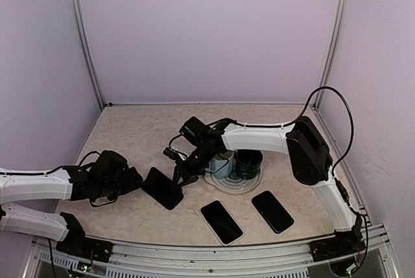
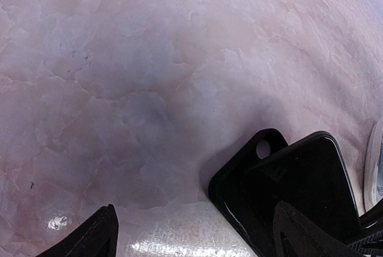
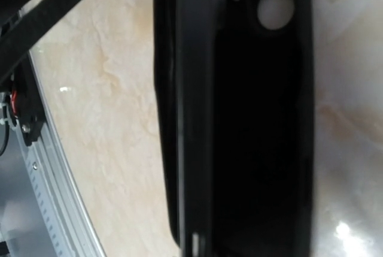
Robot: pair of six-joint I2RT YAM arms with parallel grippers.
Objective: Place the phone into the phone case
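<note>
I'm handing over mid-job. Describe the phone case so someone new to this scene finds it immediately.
On the table, look left of centre, between the left gripper and the right gripper. The phone case lies there, black, with a phone held tilted on it by the right gripper. Unlike the two loose phones nearer the front edge, it has a round camera hole in one corner.

Setting was a robotics lab test cell. Plain lavender wall panels [image 1: 207,32] enclosed three sides, framed by aluminium posts [image 1: 85,38]. A white left arm [image 1: 32,186] and right arm [image 1: 259,139] were bolted to a slotted metal rail [image 1: 214,255] at the near edge of a marble-patterned bench [image 1: 130,129], with a black cable [image 1: 340,96] exposed.
</note>
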